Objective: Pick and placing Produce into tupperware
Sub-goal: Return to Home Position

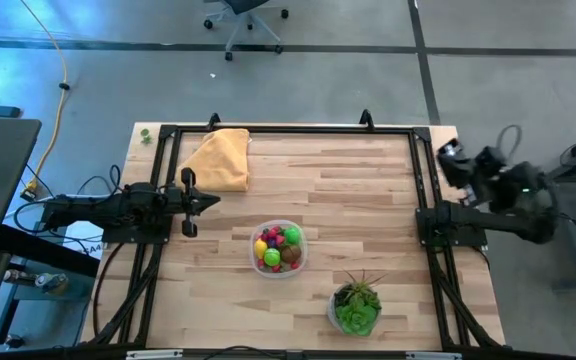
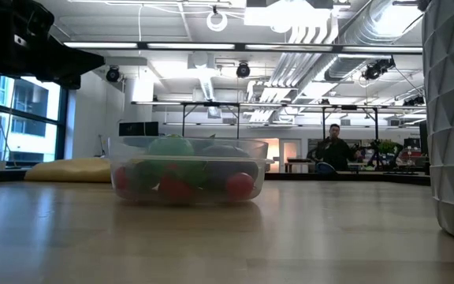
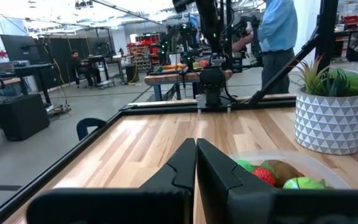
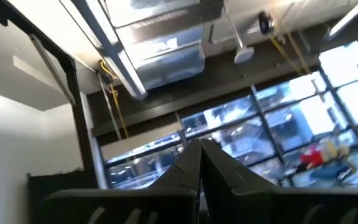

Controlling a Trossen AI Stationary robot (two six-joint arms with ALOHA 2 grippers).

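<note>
The tupperware (image 1: 279, 249), a round clear container, stands near the table's middle with the produce (image 1: 278, 247) inside it: small red, green, yellow and brown toy fruits. The low view shows the tupperware (image 2: 186, 170) with the pieces behind its clear wall. My left gripper (image 1: 211, 201) is shut and empty, hovering by the table's left edge, left of the container; its wrist view shows the produce (image 3: 272, 175) ahead. My right gripper (image 4: 200, 149) is shut and empty, tipped up toward the ceiling, its arm drawn back past the table's right edge (image 1: 488, 185).
A yellow cloth (image 1: 220, 158) lies at the far left of the table. A white faceted pot with a green plant (image 1: 356, 305) stands near the near edge, right of the container. A black frame (image 1: 298, 130) borders the table. People stand in the room beyond.
</note>
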